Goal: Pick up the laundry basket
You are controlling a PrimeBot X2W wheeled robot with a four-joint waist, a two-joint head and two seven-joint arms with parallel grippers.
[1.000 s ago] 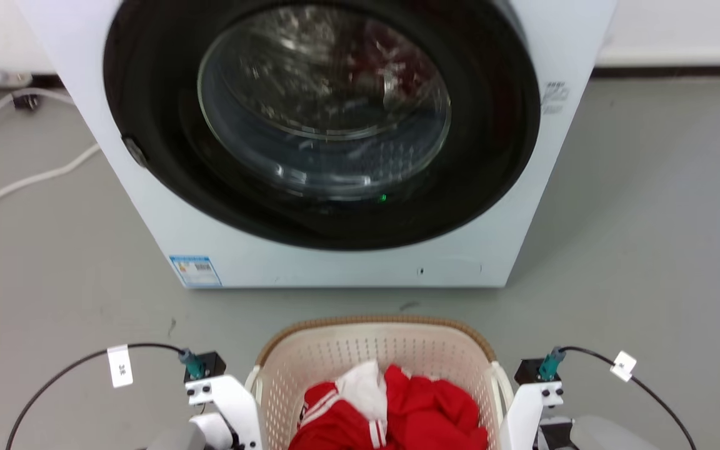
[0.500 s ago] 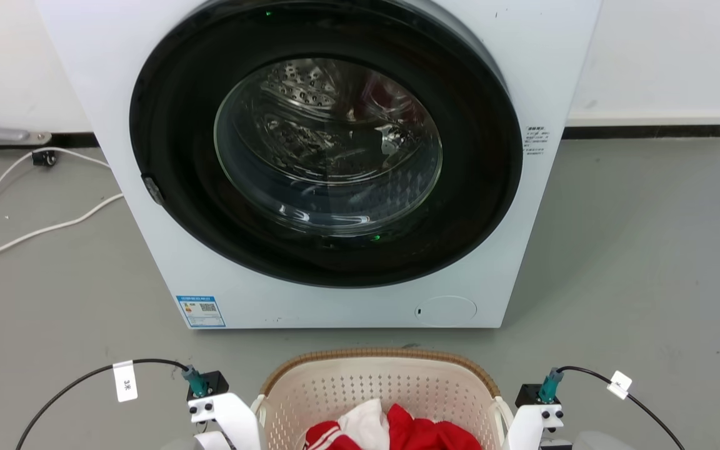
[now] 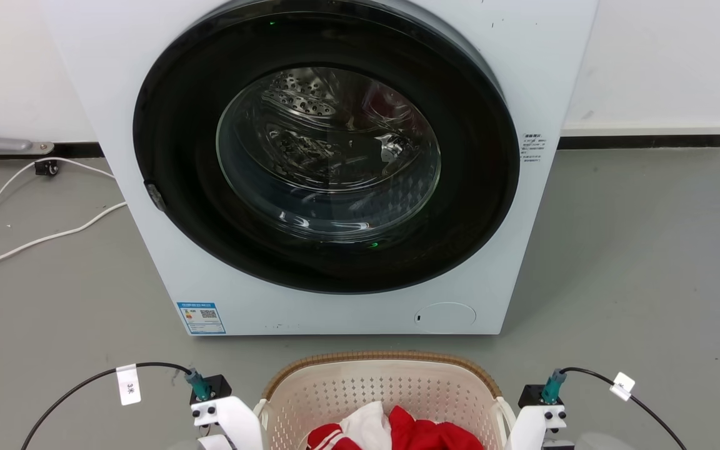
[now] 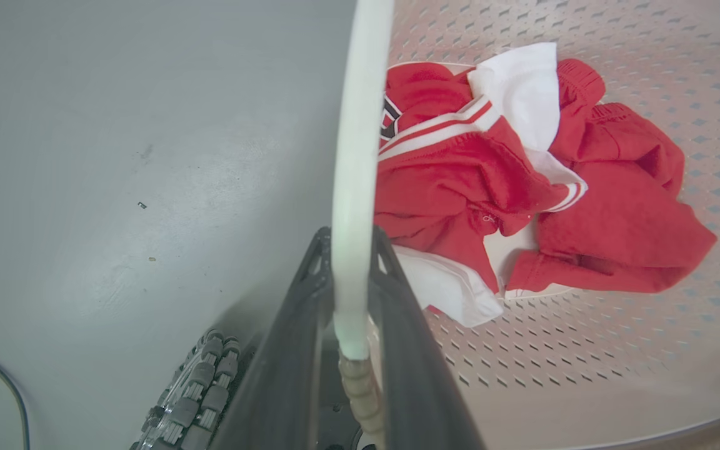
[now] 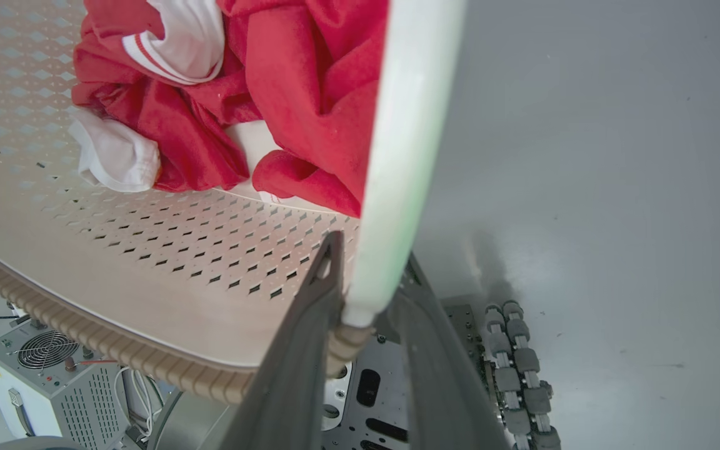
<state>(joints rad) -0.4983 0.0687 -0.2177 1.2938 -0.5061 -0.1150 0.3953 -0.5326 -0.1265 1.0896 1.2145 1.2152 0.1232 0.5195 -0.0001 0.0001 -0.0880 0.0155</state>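
Pinching its white handles [image 4: 357, 125], the left hand [image 4: 349, 240] and right hand [image 5: 369, 250] hold the basket [image 3: 379, 357]. The head camera has tipped up the washer [image 3: 522, 62] since a second ago, so the lift looks under way.

The laundry basket [image 3: 385, 390] is upright, near the washing machine [image 3: 310, 312] and in front of it, centred below its round door [image 3: 329, 150]. It is cream-white perforated plastic, rounded-rectangular, with a brown woven-look rim [image 3: 379, 357] and 2 white side handles [image 4: 357, 156]. Inside lies a crumpled red-and-white garment [image 4: 491, 187].
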